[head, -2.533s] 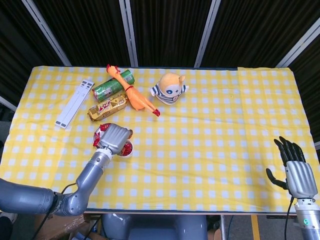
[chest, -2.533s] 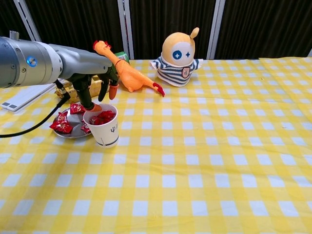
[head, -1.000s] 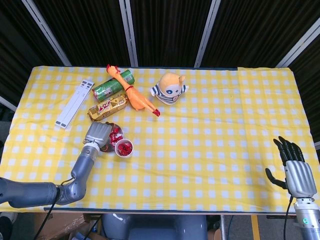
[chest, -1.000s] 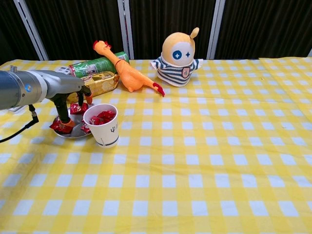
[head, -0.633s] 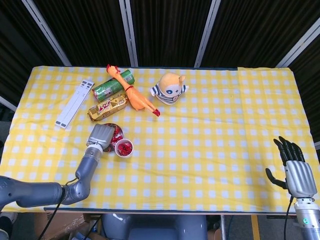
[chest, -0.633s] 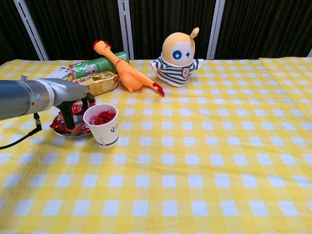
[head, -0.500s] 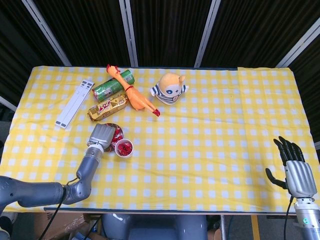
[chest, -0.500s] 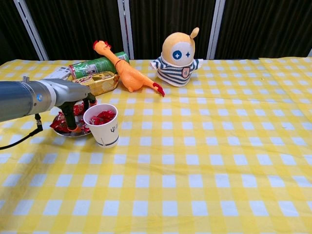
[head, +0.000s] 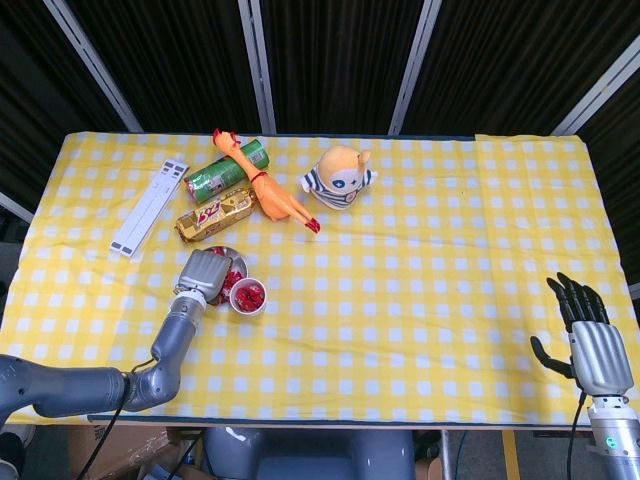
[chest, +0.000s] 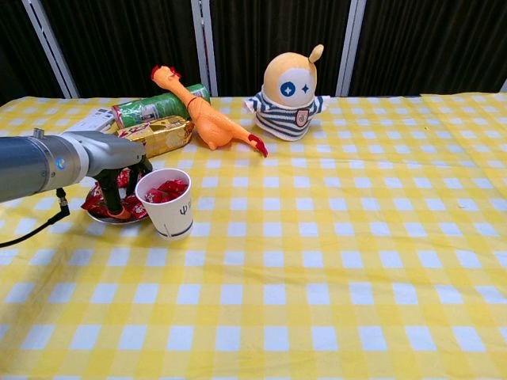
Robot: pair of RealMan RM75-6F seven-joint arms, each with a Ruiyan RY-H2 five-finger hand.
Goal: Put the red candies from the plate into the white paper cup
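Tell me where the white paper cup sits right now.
In the chest view the white paper cup stands upright at left, just right of the plate, in front of the gold snack pack.

My head view looks steeply down from high above the near edge, taking in the whole table (head: 420,300) out to the dark curtain at the far side. My chest view sits low at the near edge and looks down at a slant across the cloth, much closer in. Both share the left-to-middle items: the paper cup (head: 248,297) (chest: 167,203), the rubber chicken (head: 262,183) (chest: 204,115) and the striped doll (head: 339,176) (chest: 288,93).
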